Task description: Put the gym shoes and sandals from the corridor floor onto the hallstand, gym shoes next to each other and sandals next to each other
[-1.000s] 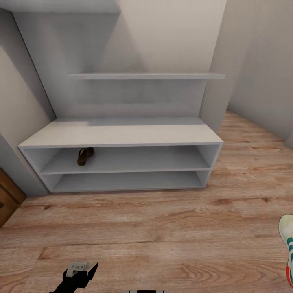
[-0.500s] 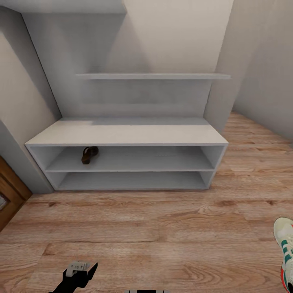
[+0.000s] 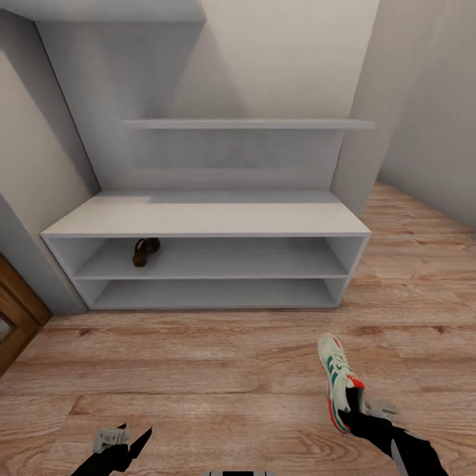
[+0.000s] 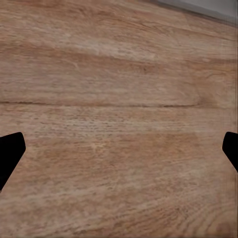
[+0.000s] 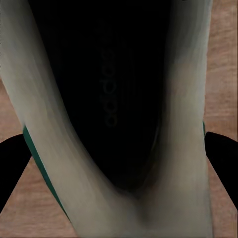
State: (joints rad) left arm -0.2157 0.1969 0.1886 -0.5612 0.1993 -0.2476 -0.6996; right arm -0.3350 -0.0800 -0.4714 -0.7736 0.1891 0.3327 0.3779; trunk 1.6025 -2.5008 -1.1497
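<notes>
Your right gripper (image 3: 355, 404) is clamped on the heel end of one gym shoe (image 3: 338, 379), its black fingers either side of the heel collar. In the right wrist view the shoe's dark opening (image 5: 106, 94) sits squarely between the two fingers (image 5: 224, 163), with wood floor (image 5: 224, 69) visible past its sides. The shoe points away from that gripper, toe toward the rack (image 3: 205, 221), and lies flat or nearly so over the floor (image 3: 198, 370); you cannot tell from these pictures whether its sole touches the planks.

Your right arm comes in low from the lower right of the head view, forearm angled forward and inward, wrist just behind the shoe's heel.

Your left gripper (image 3: 122, 441) holds nothing. In the left wrist view its fingers (image 4: 10, 154) stand wide apart with only bare planks (image 4: 119, 124) between them. That arm is tucked low and close to the body, gripper over the floor, well short of the rack.

Count: one gym shoe, in your right gripper. One sandal (image 3: 145, 250), on the rack's upper open shelf near its left end, far ahead of your left gripper. The rack has two open shelves under its top, and one wall shelf (image 3: 248, 123) shows above it.
</notes>
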